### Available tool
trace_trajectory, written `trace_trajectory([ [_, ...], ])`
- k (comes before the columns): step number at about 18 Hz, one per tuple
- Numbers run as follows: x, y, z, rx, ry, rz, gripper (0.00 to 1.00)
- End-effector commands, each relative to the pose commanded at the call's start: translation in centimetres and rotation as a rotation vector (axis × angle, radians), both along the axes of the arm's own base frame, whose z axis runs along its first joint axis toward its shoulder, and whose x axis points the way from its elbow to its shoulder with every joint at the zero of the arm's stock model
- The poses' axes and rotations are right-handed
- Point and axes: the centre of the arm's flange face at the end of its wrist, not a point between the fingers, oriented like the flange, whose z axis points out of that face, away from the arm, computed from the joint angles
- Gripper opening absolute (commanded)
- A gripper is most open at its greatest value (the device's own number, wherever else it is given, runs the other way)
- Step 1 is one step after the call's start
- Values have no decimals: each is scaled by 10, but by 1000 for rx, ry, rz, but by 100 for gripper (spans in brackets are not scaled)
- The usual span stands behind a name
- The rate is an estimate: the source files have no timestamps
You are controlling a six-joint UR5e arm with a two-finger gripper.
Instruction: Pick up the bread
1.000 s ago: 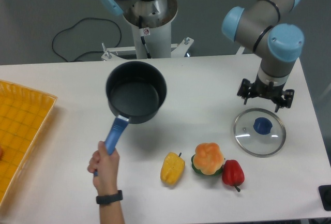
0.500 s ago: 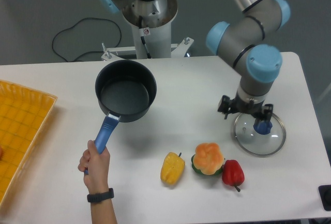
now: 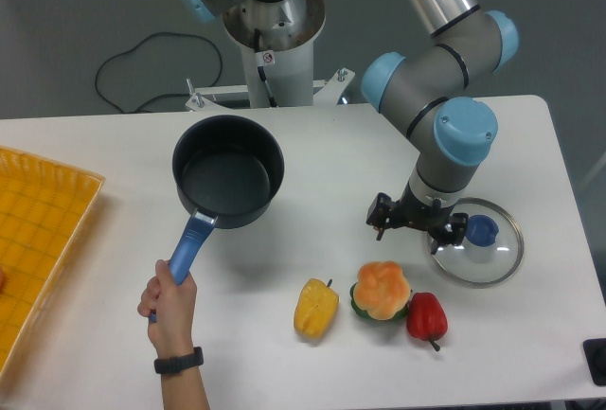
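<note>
Here we see the gripper (image 3: 415, 226) hanging low over the white table (image 3: 114, 145), its fingers pointing down and spread wide apart. The bread (image 3: 382, 289) lies just below and slightly left of it, apart from the fingers, between a yellow pepper (image 3: 316, 307) on its left and a red pepper (image 3: 426, 315) touching its right. A glass lid (image 3: 476, 241) sits just right of the gripper. Far to the left, a hand (image 3: 169, 300) holds a dark pot (image 3: 228, 170) by its blue handle, near a yellow tray (image 3: 38, 240).
</note>
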Motion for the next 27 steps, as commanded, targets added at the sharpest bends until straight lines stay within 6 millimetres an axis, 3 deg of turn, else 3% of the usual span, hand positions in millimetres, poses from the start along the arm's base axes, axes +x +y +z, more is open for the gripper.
trace_trajectory([
  [9,-9,30,-12,18,19,47,96],
  [11,-7,32,-12,19,21,39,80],
  [15,-7,32,-8,21,26,33,25],
  [16,-7,32,-8,22,27,32,17],
  [20,-6,31,-6,22,31,30,0],
  [25,-4,29,7,30,46,30,0],
  [27,-3,21,24,37,63,38,0],
])
